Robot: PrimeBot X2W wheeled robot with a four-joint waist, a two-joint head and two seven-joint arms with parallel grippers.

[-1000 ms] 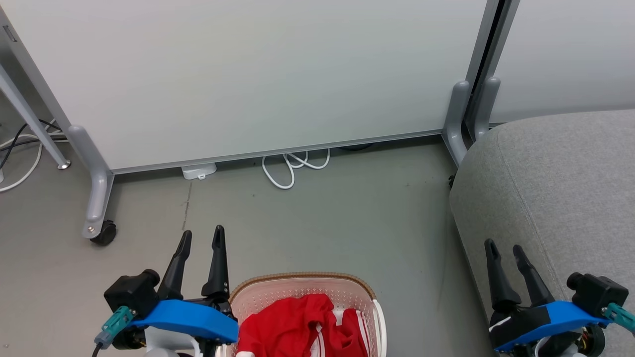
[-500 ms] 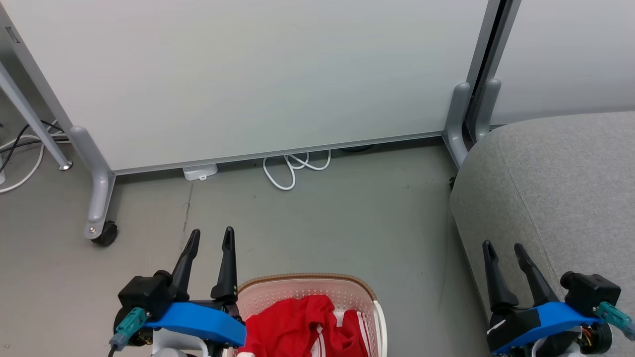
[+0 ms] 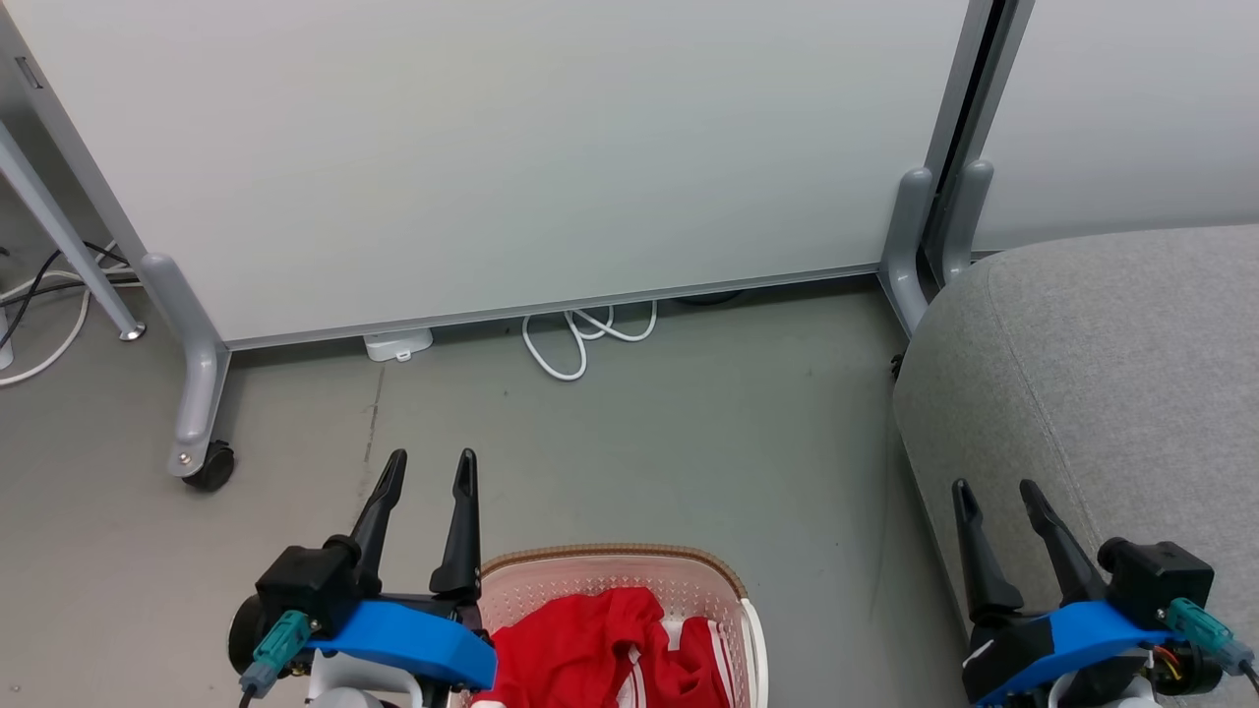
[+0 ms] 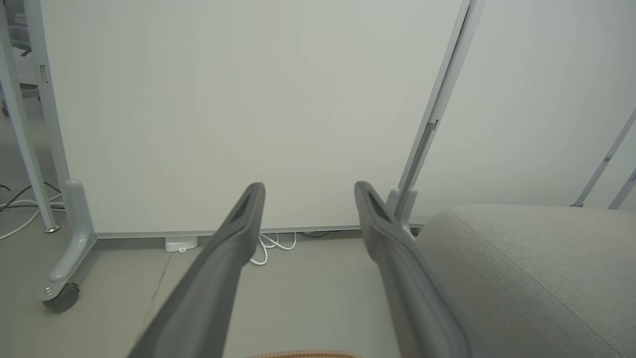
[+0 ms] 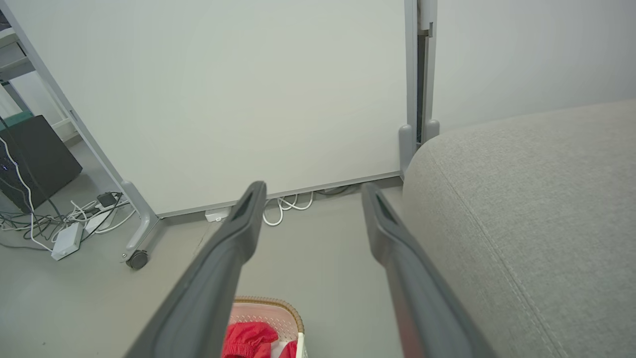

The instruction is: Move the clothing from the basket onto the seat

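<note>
At the lower edge of the head view, the basket point(image 3: 610, 565) stands on the floor point(image 3: 639, 442). The clothing point(image 3: 590, 649) lies heaped inside it, red with white stripes. My left gripper point(image 3: 431, 460) hovers just beside the basket's left rim, its jaws wide and empty, pointing toward the partition point(image 3: 492, 147). My right gripper point(image 3: 993, 489) hangs at the lower right, over the near edge of the seat point(image 3: 1111, 374), its jaws likewise wide and holding nothing. The seat is bare grey fabric and stands apart from the basket, with open floor between them.

From the left wrist I see only a sliver of the basket's brown rim at the bottom edge, between the spread jaws. From the right wrist I see the basket's far end and a fold of the clothing below the left jaw. A white cable point(image 3: 580, 339) loops on the floor at the partition's foot, and a caster point(image 3: 209, 464) sits at the far left.
</note>
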